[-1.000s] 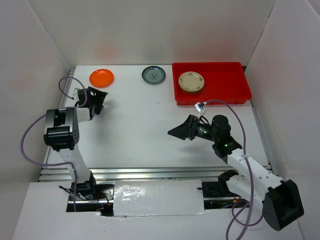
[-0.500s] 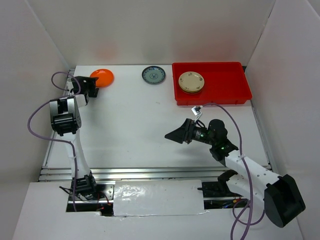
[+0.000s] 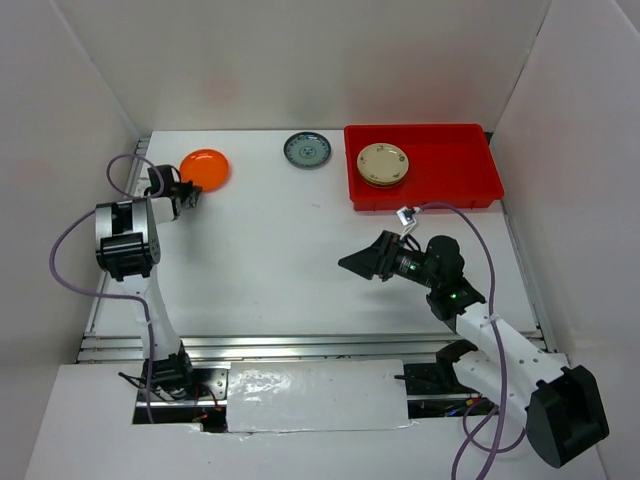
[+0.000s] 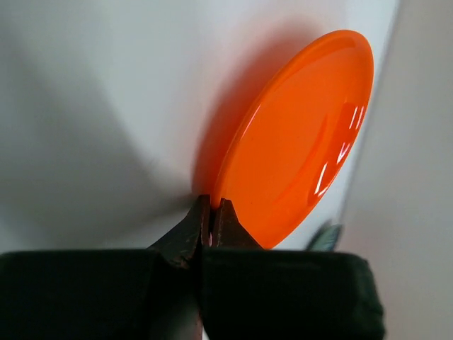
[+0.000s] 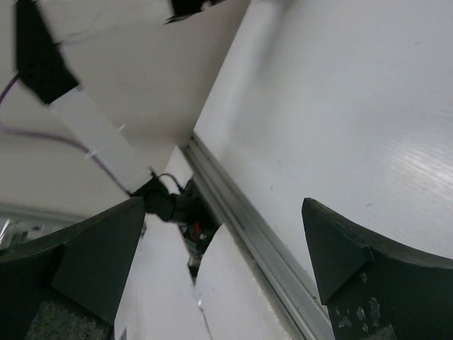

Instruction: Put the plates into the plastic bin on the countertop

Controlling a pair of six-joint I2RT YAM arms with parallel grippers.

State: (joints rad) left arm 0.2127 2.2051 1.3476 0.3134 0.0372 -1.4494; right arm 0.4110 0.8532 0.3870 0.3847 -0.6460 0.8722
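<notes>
My left gripper (image 3: 190, 190) is shut on the near rim of an orange plate (image 3: 205, 168) at the back left of the countertop (image 3: 280, 240). The left wrist view shows its jaws (image 4: 212, 216) pinching the edge of the orange plate (image 4: 297, 134), which tilts up off the white surface. A grey-blue patterned plate (image 3: 307, 150) lies at the back centre. The red plastic bin (image 3: 455, 165) sits at the back right and holds cream patterned plates (image 3: 383, 164), stacked at its left end. My right gripper (image 3: 360, 262) hovers open over mid-table, nothing between its fingers.
White walls enclose the table on three sides. A metal rail (image 3: 300, 345) runs along the near edge, and the right wrist view shows the same rail (image 5: 241, 212). A purple cable (image 3: 470, 225) arcs above the right arm, near the bin's front wall.
The left gripper went from open to shut, closing on the orange plate's rim after reaching toward it. The right arm shifted slightly and stayed open.
</notes>
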